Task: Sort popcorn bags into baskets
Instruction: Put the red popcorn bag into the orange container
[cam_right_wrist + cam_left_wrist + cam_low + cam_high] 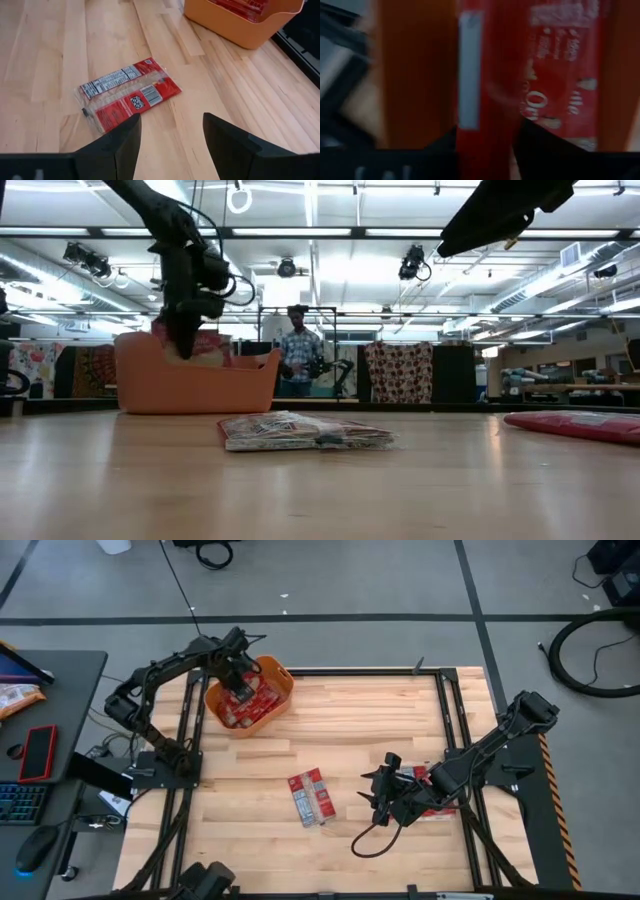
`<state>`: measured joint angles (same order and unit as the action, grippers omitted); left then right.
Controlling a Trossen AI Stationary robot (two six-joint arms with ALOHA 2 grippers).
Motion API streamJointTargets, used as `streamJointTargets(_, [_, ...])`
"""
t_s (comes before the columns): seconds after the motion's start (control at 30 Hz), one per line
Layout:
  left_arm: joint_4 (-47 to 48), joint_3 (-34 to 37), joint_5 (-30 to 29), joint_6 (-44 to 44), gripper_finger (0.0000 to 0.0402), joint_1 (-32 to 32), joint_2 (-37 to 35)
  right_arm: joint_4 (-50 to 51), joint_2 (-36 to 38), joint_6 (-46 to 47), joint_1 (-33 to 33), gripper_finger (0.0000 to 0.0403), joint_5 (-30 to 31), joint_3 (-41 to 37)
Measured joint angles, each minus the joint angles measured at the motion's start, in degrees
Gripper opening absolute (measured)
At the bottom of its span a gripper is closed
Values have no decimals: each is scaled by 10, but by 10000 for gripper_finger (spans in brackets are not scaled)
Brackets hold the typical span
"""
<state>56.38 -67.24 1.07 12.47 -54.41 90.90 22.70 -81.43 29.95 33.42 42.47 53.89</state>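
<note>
The orange basket [272, 708] [195, 385] sits at the table's far left and holds several red popcorn bags [250, 705] [560, 75]. My left gripper [240, 680] [185, 330] [487, 145] reaches down into it, open, its fingers on either side of a red bag [487, 90]. One popcorn bag [310, 797] [305, 430] [127, 95] lies flat mid-table. My right gripper [383, 790] [172, 135] hovers open just right of it, touching nothing. Another red bag [440, 808] [580, 425] lies flat under the right arm. My left gripper stands over a red bag [487, 90] inside the basket, coming from above with one finger [540, 150] on each side of it. I cannot tell whether the fingers touch it.
A dark cable [365, 840] hangs in a loop from the right gripper. Bare wood lies between the basket and the loose bag. A desk with a keyboard, a mouse and a plain red slab [38, 752] stands off the table's left edge. A person [298, 350] stands in the room behind.
</note>
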Motion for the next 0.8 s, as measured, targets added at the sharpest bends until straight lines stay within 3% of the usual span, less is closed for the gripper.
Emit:
streamJointTargets(0.17, [7, -31, -60, 3, 172, 25, -7, -2, 0, -1, 0, 217, 1, 0])
streamJointTargets(0.33, [20, -71, -121, 21, 198, 55, -7, -4, 0, 0, 0, 217, 1, 0])
streamJointTargets(0.57, [22, -84, -144, 46, 193, 74, -5, -3, 0, -1, -1, 217, 1, 0])
streamJointTargets(0.8, [-6, -38, -164, 59, 170, 55, -5, -4, 0, -1, -1, 217, 1, 0])
